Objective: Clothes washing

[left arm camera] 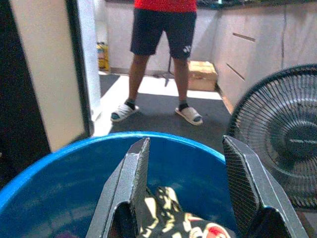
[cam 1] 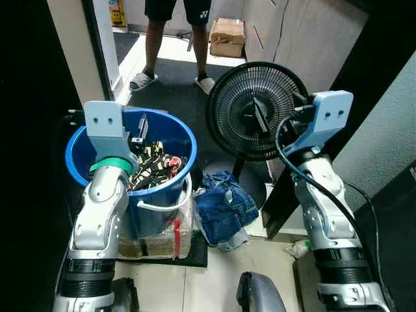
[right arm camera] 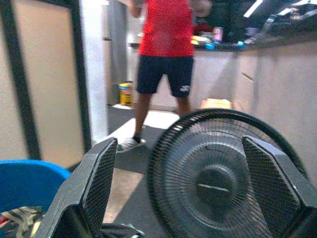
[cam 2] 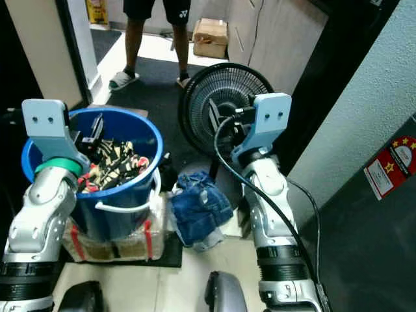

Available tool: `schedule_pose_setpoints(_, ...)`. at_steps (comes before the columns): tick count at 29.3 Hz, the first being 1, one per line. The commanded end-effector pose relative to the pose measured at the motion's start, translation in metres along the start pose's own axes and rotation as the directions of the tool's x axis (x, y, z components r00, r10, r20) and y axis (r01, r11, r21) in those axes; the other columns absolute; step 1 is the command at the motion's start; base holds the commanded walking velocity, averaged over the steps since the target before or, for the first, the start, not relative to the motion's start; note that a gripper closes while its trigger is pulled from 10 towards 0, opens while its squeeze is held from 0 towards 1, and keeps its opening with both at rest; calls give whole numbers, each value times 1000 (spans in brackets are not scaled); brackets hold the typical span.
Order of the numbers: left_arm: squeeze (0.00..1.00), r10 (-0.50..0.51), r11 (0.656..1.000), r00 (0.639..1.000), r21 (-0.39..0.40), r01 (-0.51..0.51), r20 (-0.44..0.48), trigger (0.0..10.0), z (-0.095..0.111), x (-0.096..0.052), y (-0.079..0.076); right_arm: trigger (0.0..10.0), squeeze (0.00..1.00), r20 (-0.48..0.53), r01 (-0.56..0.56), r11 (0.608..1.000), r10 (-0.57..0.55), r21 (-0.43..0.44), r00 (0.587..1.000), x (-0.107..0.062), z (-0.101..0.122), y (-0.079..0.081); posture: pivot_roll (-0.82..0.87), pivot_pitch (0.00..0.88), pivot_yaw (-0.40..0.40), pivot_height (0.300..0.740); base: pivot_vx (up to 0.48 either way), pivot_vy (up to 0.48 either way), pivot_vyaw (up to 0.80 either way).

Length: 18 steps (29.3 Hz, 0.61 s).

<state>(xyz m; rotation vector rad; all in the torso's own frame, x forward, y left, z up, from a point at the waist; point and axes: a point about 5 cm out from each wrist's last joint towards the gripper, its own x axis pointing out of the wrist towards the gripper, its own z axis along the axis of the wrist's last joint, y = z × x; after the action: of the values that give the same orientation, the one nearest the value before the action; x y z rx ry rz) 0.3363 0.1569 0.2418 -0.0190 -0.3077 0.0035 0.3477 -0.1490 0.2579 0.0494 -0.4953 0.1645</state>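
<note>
A blue bucket (cam 1: 158,209) stands on the floor at my left, with black, yellow and red patterned clothes (cam 1: 155,166) piled inside. My left gripper (left arm camera: 185,148) hangs open over the bucket's near side, above the clothes and holding nothing. To the right of the bucket, a crumpled pair of blue jeans (cam 1: 224,208) lies on the floor. My right gripper (right arm camera: 181,144) is raised and open in front of a black floor fan (cam 1: 257,110), apart from the jeans.
A person (cam 1: 175,39) in dark shorts and sandals stands in the doorway beyond the bucket. A cardboard box (cam 1: 227,37) sits behind them. The bucket rests on a wrapped package (cam 1: 156,242) on a black mat. Walls close in on both sides.
</note>
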Motion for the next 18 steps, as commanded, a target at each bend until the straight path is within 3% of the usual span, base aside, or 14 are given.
schedule_pose_setpoints(1,0,-25,1000,1000,2,25,-5,10000,-2,1,-6,10000,0,-25,48,999,-48,-11,999,-1,-4,-8,24,72,-29,536,0,0,0)
schedule_pose_setpoints(18,0,-45,999,999,-2,45,-15,10000,-4,3,-9,10000,0,-33,42,999,-43,-24,999,-3,-2,-7,19,54,-21,596,0,0,0)
